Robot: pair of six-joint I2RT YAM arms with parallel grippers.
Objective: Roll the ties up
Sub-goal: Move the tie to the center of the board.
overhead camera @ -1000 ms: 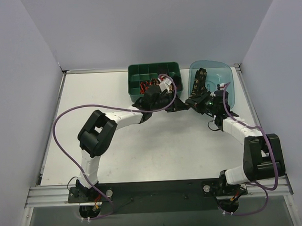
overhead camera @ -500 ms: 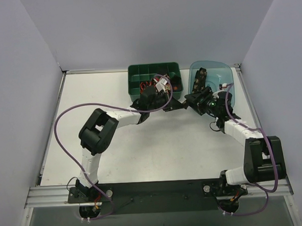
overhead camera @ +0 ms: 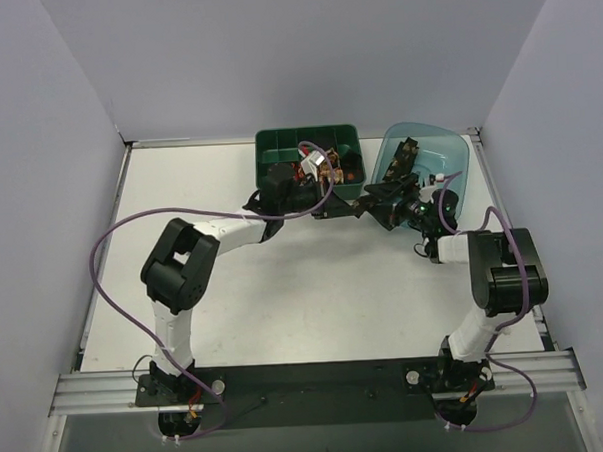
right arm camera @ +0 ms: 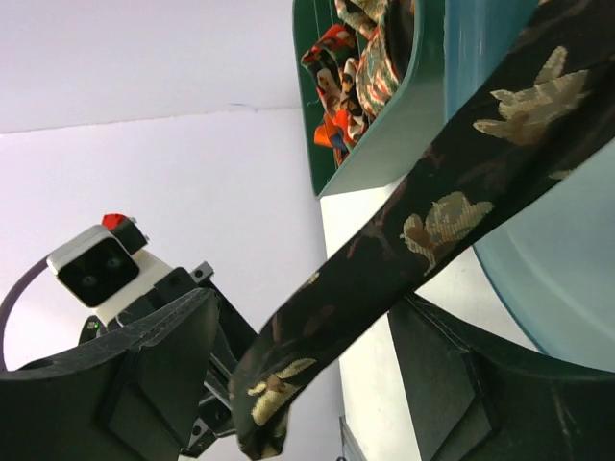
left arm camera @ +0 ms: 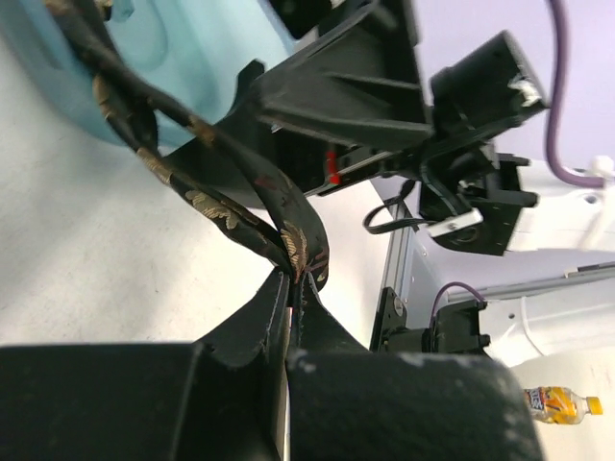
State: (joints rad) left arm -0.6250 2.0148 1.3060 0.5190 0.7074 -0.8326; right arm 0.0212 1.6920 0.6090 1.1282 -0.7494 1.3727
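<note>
A long black tie (overhead camera: 401,160) with gold motifs hangs out of the teal tub (overhead camera: 448,140) toward the two grippers. My left gripper (overhead camera: 351,206) is shut on the tie's (left arm camera: 216,206) free end, with the fabric pinched at the fingertips (left arm camera: 296,279). My right gripper (overhead camera: 378,205) is open just beside it. The tie (right arm camera: 432,226) passes loosely between its wide-apart fingers (right arm camera: 154,360), and neither pad presses on it. Rolled ties (right arm camera: 356,58) with red and orange motifs sit in the green tray (overhead camera: 308,136).
The green compartment tray (right arm camera: 408,115) and the teal tub (right arm camera: 548,269) stand side by side at the back of the white table (overhead camera: 314,285). Both wrists meet in front of the gap between them. A purple cable (overhead camera: 112,244) loops over the left side.
My right gripper has opened and let go of the tie. My left gripper has shut on the tie's end. Both arms shifted slightly to the left, the right elbow folding in.
</note>
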